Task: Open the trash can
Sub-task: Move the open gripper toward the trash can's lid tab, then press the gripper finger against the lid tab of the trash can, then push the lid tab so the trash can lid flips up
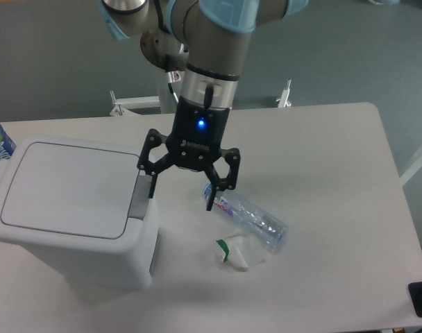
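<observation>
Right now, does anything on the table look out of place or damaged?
Yes. A clear plastic bottle lies on its side right of the trash can, looking crushed, with a crumpled white wrapper beside it. The can's lid is shut.
</observation>
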